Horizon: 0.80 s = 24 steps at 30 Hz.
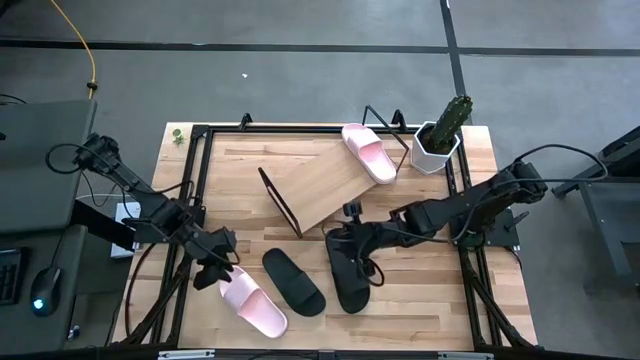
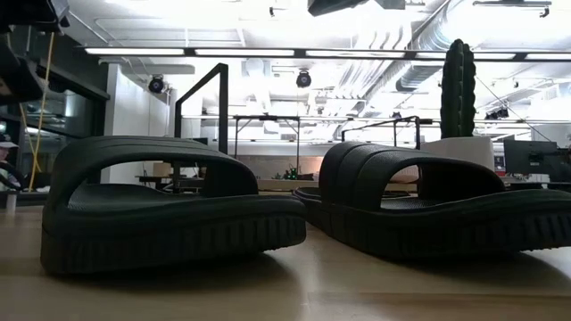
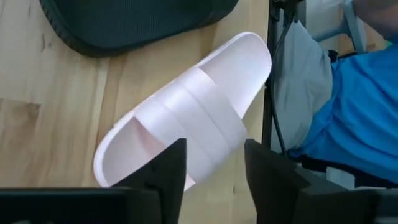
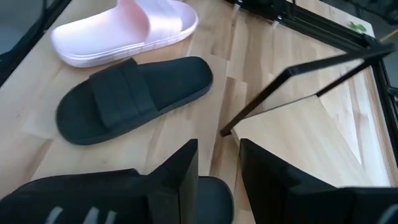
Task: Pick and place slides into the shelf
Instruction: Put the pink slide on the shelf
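Near the worktop's (image 1: pixel 420 300) left front edge, my left gripper (image 1: pixel 212 268) is hovering over one pink slide (image 1: pixel 254 304), jaws partly open and not yet around its strap, lined up for a strap grasp. My right gripper (image 1: pixel 357 243) is hanging partly spread over a black slide (image 1: pixel 349 271), holding nothing. Between them another black slide (image 1: pixel 293 281) is lying flat. Only the second pink slide (image 1: pixel 369 152) is resting on the shelf (image 1: pixel 320 185), at its far right end.

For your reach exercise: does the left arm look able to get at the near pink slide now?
Probably yes: the left pincer hangs partly open above the pink slide, with nothing between them.
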### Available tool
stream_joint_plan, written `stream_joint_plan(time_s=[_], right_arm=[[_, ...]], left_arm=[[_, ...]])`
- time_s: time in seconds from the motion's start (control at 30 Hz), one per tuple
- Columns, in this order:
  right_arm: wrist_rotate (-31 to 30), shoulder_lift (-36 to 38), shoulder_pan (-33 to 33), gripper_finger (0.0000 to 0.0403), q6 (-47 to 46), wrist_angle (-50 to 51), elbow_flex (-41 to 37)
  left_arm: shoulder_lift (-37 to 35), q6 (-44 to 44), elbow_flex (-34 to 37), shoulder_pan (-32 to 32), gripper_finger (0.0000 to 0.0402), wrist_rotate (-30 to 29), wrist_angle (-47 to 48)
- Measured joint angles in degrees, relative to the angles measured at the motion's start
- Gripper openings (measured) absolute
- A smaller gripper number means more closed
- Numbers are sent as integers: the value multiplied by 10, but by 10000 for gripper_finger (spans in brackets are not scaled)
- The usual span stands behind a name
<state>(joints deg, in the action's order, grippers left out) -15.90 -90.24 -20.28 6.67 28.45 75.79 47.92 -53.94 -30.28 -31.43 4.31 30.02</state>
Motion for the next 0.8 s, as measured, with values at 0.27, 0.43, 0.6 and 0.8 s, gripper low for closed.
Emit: stream_joint_plan(time_s=[0.27, 0.43, 0.6, 0.8], right_arm=[[-5, 0, -20, 108, 11, 0, 0], [-6, 0, -20, 108, 9, 0, 0], [-6, 0, -20, 108, 9, 0, 0], [-6, 0, -20, 108, 9, 0, 0]], left_arm=[[1, -36, 0, -30, 186, -40, 5], [21, -48, 0, -40, 198, -69, 20], [61, -60, 1, -43, 200, -74, 15], [98, -64, 1, -43, 200, -74, -12]])
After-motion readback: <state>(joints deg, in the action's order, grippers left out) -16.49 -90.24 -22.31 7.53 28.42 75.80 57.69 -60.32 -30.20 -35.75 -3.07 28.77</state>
